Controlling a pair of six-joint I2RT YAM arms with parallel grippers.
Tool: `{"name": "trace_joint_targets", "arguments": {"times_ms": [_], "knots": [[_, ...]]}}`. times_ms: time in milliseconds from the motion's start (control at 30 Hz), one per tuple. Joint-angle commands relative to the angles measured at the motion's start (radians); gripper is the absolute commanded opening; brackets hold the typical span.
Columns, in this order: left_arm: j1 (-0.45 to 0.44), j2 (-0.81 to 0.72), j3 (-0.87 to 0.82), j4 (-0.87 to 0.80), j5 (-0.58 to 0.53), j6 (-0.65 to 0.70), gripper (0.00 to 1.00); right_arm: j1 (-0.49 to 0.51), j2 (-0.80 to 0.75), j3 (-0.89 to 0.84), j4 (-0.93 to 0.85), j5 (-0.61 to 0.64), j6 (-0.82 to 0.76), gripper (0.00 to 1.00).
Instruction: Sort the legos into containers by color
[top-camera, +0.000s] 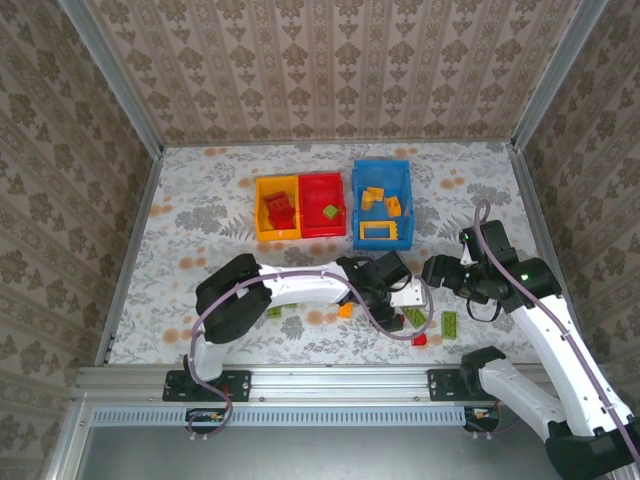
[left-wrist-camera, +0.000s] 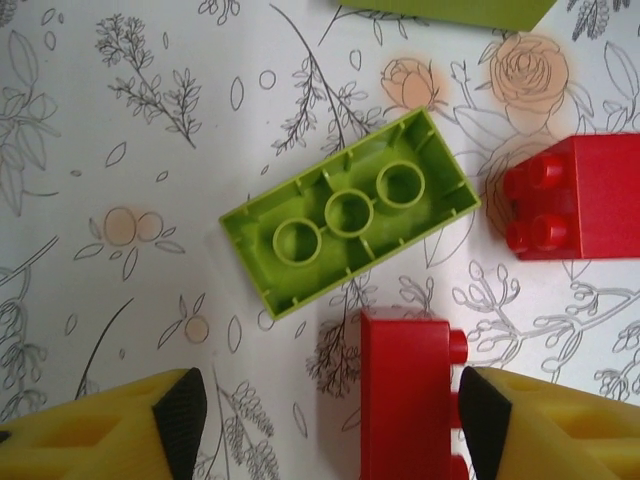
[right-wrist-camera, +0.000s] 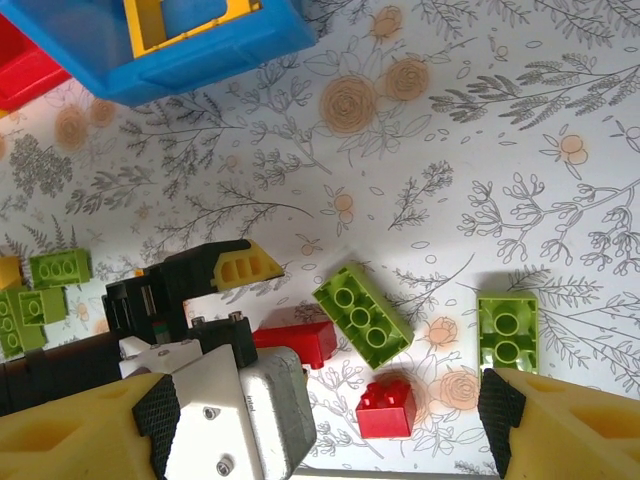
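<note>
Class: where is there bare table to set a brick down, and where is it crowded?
Bare: the table left of the yellow bin, and right of the blue bin. Crowded: the near edge around the green bricks and red brick.

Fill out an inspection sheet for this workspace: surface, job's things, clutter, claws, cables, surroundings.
Surface: floral tablecloth, flat, no spills seen.
Job's things: yellow bin holds red legos; red bin holds a green lego; blue bin holds orange-yellow pieces; loose legos in green, red and orange lie near the arms.
Clutter: nothing seen.
Claws: left claw open, straddling a red lego; right claw open, empty.
Cables: purple cable follows the left arm and loops down among the loose legos; right arm's cable loops clear.
Surroundings: wallpaper walls, metal frame posts.
</note>
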Motion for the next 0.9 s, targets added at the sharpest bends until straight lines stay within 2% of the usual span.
{"name": "trace_joint_targets", "arguments": {"times_ms": [0,400,600,767,867], "knots": [[-0.025,0.041,0.033,-0.051,0.044,0.013,0.65,-0.003,0.0,-0.007,-0.01,-0.073,-0.004,0.81],[-0.034,0.061,0.032,-0.049,0.017,-0.016,0.38,-0.02,0.028,-0.007,0.022,-0.099,-0.013,0.8],[-0.033,0.06,0.021,-0.055,0.001,-0.024,0.38,-0.025,0.053,-0.004,0.044,-0.11,-0.013,0.8],[-0.025,0.036,0.007,-0.046,-0.025,-0.03,0.24,-0.024,0.066,-0.005,0.058,-0.114,-0.011,0.79],[-0.012,0.006,0.003,-0.035,-0.048,-0.052,0.2,-0.024,0.07,-0.006,0.065,-0.117,-0.009,0.78]]}}
